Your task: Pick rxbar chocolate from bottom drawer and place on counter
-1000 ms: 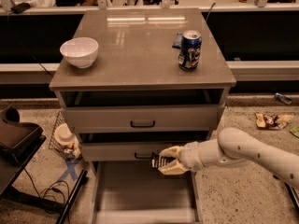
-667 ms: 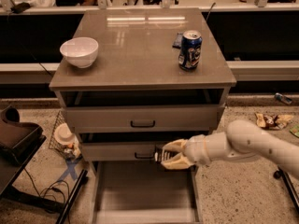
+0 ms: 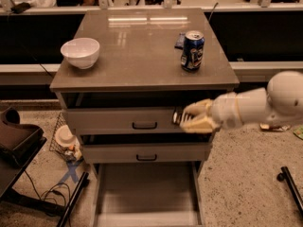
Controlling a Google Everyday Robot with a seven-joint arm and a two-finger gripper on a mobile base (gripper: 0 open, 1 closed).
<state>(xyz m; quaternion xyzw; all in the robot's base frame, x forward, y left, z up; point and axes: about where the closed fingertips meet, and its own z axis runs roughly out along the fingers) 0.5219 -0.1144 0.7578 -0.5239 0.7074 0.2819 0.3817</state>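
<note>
My gripper [image 3: 185, 117] hangs in front of the top drawer's face, right of its black handle, just below the counter's front edge. Its cream fingers [image 3: 198, 125] are shut on the rxbar chocolate [image 3: 176, 116], a small dark bar that shows between them. The bottom drawer [image 3: 147, 193] is pulled out below, and its bare grey floor holds nothing that I can see. The counter [image 3: 137, 56] is the glossy grey-brown top of the cabinet, above and behind the gripper.
A white bowl [image 3: 80, 52] stands at the counter's left. A blue soda can [image 3: 192, 50] stands at its right, with a flat dark packet [image 3: 180, 40] behind it. A dark chair [image 3: 14, 143] and a basket [image 3: 64, 141] are on the floor at the left.
My gripper has risen with the bar from the middle drawer's height to the top drawer's face and the arm has lifted with it.
</note>
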